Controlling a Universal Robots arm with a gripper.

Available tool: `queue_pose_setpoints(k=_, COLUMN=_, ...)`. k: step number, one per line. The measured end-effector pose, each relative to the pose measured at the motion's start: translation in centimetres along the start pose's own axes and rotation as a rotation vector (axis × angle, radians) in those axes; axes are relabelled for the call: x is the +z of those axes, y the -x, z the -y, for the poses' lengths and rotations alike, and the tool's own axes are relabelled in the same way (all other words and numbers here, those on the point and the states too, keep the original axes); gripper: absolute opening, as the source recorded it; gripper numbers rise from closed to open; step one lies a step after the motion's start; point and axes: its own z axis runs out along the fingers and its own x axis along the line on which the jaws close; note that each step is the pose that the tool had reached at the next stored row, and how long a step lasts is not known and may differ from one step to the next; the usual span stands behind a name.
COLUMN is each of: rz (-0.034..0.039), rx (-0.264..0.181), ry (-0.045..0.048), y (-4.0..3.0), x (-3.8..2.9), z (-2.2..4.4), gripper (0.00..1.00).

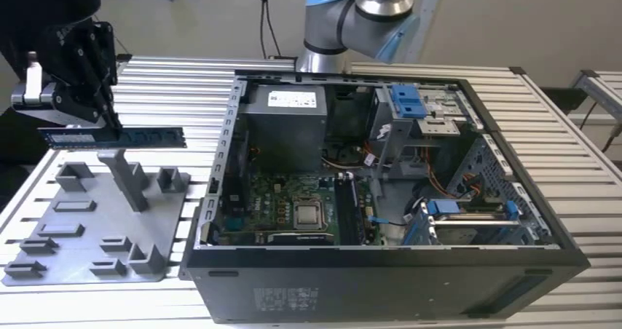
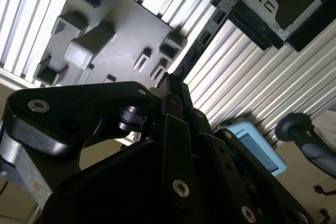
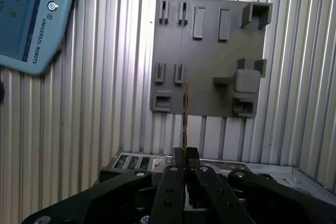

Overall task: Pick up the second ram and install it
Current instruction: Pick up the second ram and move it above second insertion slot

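The second ram (image 1: 113, 137) is a slim dark stick with a whitish label. It hangs level above the grey holder plate (image 1: 92, 223) at the exterior view's left, clear of the posts below it. My gripper (image 1: 109, 128) is shut on its top edge near the middle. In the first wrist view the ram (image 3: 185, 113) shows edge-on as a thin strip sticking out from between the black fingers (image 3: 178, 157), over the holder plate (image 3: 210, 61). The second wrist view has the closed fingertips (image 2: 167, 88) over the same plate (image 2: 123, 38).
An open computer case (image 1: 544, 220) lies to the exterior view's right of the plate, with the silver processor (image 1: 309, 214) and long black slots (image 1: 343, 207) on its motherboard. Blue drive clips (image 1: 408, 100) sit at its back. A teach pendant (image 3: 26, 19) rests on the slatted table (image 1: 185, 89).
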Motion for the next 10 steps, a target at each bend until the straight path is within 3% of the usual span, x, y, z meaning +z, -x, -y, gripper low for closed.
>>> queue_pose_setpoints(k=10, rz=0.0002, rx=-0.008, ry=0.0, y=-0.28, x=-0.04, z=2.66, gripper=0.14)
